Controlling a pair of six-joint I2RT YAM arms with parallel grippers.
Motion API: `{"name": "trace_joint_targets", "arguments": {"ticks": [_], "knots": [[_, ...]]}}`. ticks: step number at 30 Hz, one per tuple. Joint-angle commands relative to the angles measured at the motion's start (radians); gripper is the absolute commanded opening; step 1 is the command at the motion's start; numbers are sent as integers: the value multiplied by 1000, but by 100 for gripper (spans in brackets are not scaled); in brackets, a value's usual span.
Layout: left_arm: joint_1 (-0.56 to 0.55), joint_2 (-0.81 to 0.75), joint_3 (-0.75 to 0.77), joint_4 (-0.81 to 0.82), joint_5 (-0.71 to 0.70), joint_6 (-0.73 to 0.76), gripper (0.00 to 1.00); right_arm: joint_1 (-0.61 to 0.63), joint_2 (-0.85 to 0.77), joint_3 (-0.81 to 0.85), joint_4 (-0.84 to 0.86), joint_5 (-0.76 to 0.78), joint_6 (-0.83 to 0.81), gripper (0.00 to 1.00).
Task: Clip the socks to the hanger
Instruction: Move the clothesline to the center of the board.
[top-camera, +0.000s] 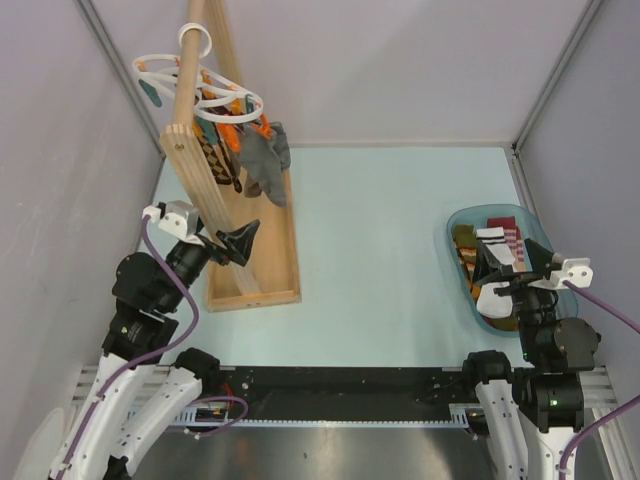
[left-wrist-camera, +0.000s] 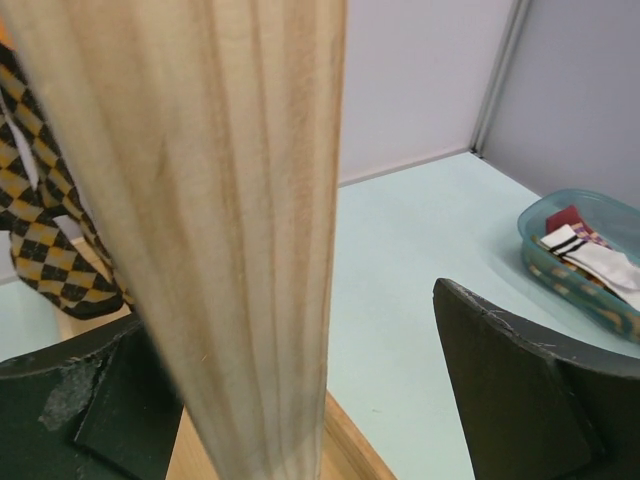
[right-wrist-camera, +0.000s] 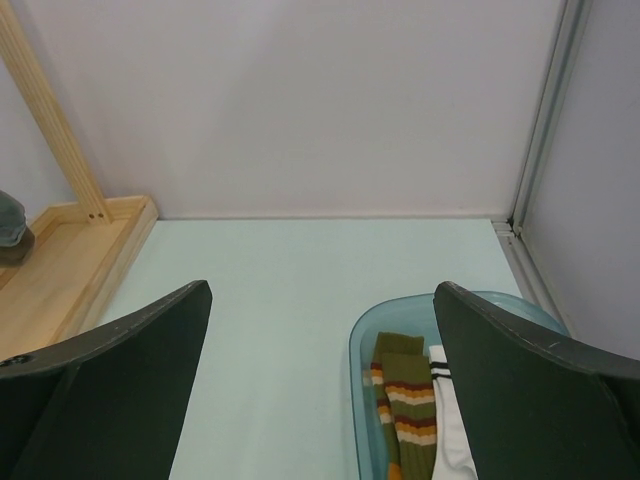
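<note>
Table (top-camera: 380, 220), far left: wooden rack (top-camera: 250, 270), hanger (top-camera: 200, 85) hooked on top. Right: teal tub (top-camera: 452, 240) of loose socks (right-wrist-camera: 405, 400). Right pincer (right-wrist-camera: 322, 290) spread above; drop straight, pinch one only. Left pincer (top-camera: 243, 243) spread astride rack post.

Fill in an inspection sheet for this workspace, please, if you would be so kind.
Surface: pale green table, no spills seen.
Job's things: white hanger on wooden rack, argyle sock and grey sock hanging from it; more socks in blue tub, right.
Clutter: nothing seen.
Grippers: left gripper open, rack's post between its fingers; right gripper open, empty, over tub.
Cables: purple cables along both arms.
Surroundings: plain grey walls, metal corner posts.
</note>
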Motion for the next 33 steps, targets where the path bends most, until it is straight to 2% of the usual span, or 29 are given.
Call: {"name": "trace_joint_targets", "arguments": {"ticks": [1,5,7,13,15,19,27,33], "knots": [[-4,36,55,54,73,-88,100,7,-4,35,-5,-16,13,100],[-50,98,75,82,58,-156,100,8,-7,32,-13,-19,14,100],[-120,142,98,94,15,-167,100,11,-11,31,-16,-16,17,100],[-352,272,175,157,-267,-165,100,14,-17,26,-24,-10,20,100],[-392,341,202,212,-345,-185,100,14,-21,26,-32,-7,20,100],[-499,484,273,287,-443,-216,100,18,-31,22,-41,7,22,100],[-602,830,533,355,-558,-224,100,22,-48,12,-51,19,22,100],[-699,972,695,385,-661,-221,100,24,-60,14,-67,36,19,100]]}}
